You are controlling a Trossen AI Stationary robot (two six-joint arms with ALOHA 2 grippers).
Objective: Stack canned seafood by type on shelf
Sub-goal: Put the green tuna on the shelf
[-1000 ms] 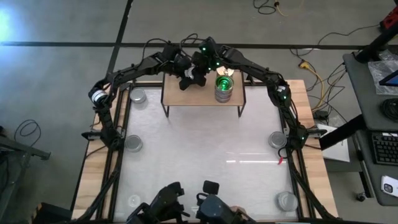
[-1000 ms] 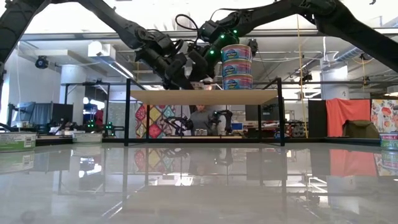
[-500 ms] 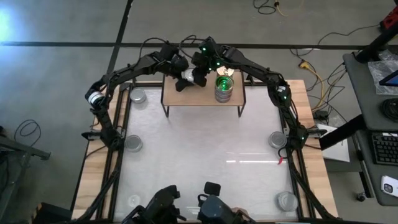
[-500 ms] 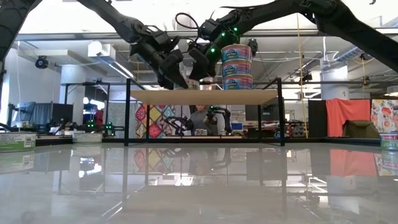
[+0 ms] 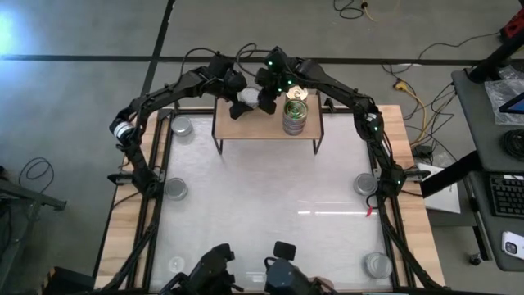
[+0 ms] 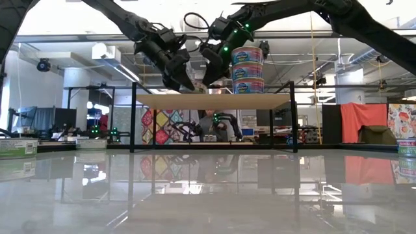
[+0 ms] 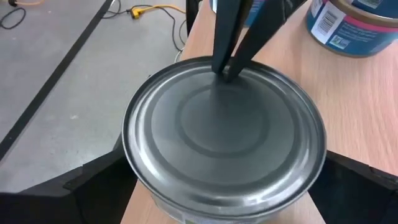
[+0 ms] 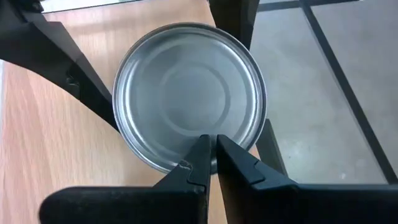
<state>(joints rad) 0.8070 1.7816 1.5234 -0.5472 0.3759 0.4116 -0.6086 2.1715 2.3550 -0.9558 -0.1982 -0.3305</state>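
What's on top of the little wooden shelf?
On the shelf stands a stack of three cans, and beside it a silver-topped can. The shut right gripper rests its tips on that lid; the open left gripper straddles it. What is under that can is hidden.

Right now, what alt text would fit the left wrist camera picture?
A silver-topped tin sits on the light wood shelf, with the right claw's shut fingertips pressing on its lid. A blue-labelled can stands behind, and the left claw's open fingers flank the tin.
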